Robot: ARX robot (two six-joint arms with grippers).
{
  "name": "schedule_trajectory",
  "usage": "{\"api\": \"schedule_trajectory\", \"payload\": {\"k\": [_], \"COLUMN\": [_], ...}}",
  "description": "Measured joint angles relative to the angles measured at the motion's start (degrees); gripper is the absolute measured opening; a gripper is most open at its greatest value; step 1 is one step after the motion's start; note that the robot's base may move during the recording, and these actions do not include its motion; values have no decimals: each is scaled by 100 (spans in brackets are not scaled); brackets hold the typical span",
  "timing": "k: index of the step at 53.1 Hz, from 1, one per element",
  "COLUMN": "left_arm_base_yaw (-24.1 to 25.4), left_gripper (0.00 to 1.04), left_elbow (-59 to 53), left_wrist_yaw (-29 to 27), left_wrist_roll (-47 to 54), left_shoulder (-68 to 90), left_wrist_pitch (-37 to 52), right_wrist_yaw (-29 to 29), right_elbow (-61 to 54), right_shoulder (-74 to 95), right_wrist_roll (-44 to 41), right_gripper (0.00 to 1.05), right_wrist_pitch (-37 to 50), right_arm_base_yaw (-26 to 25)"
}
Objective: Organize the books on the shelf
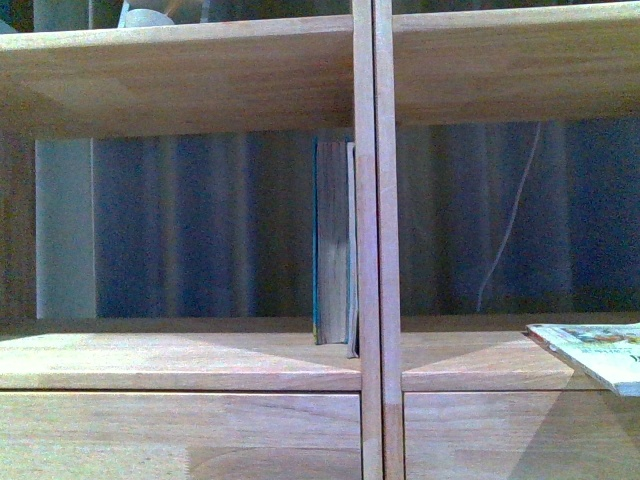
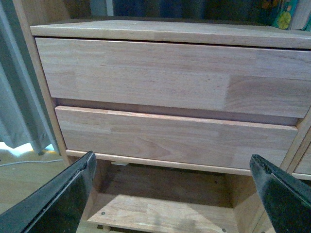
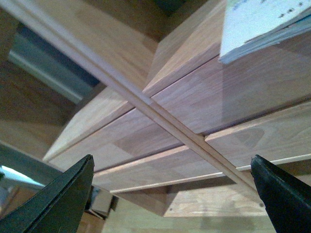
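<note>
Three books on the shelf, both grippers wide open and empty

Two books stand upright in the left compartment of the light-wood shelf (image 1: pixel 180 75), pushed up against the central divider (image 1: pixel 375 200). The teal book (image 1: pixel 330 240) is the thicker one: dark teal cover edges, brownish page block facing the front camera. The thin pale book (image 1: pixel 351 250) sits between it and the divider, touching both, its foot slightly forward of the teal one. Both reach nearly to the board above.

The third, a thin paperback (image 1: pixel 595 352), lies flat on the board of the right compartment, at the far right of the front view. It has a pale cover with small greenish print, and its corner hangs out over the front edge of the board. The right wrist view shows it from above (image 3: pixel 262 24), jutting past the board, white with tiny print.

A dark blue curtain (image 1: pixel 200 230) shows through the open back, with a pale cord (image 1: pixel 510 220) hanging in front of it on the right.

The left gripper (image 2: pixel 170 194) is spread wide with nothing between its fingers (image 2: pixel 63 199), and it faces the plain drawer fronts (image 2: pixel 170 77) below the compartments. The right gripper (image 3: pixel 170 194) is equally wide apart and holds nothing, looking down at the board and drawer fronts beside the divider. Neither touches a book
</note>
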Motion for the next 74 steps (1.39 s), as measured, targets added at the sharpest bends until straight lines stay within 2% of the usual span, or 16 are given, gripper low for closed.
{"api": "schedule_trajectory", "payload": {"k": [12, 17, 37, 50, 62, 67, 70, 74], "left_arm_base_yaw": [0, 0, 0, 0, 0, 0, 0, 0], "left_gripper": [97, 97, 97, 97, 97, 97, 97, 97], "left_elbow": [0, 0, 0, 0, 0, 0, 0, 0], "left_wrist_yaw": [0, 0, 0, 0, 0, 0, 0, 0], "left_wrist_roll": [0, 0, 0, 0, 0, 0, 0, 0], "left_shoulder": [0, 0, 0, 0, 0, 0, 0, 0], "left_wrist_pitch": [0, 0, 0, 0, 0, 0, 0, 0], "right_wrist_yaw": [793, 1106, 2127, 2577, 2717, 2699, 2677, 2592], "right_elbow": [369, 509, 1027, 1565, 1834, 1834, 1834, 1799], "right_shoulder": [1290, 1652, 2844, 3322, 3388, 3405, 3405, 3397], "right_wrist_roll": [1554, 1932, 3058, 3528, 3576, 3574, 3574, 3574], "right_gripper": [98, 98, 98, 98, 65, 46, 38, 21], "right_wrist_pitch": [817, 1130, 1821, 1862, 1716, 1718, 1729, 1803], "right_arm_base_yaw": [39, 131, 350, 337, 363, 367, 363, 323]}}
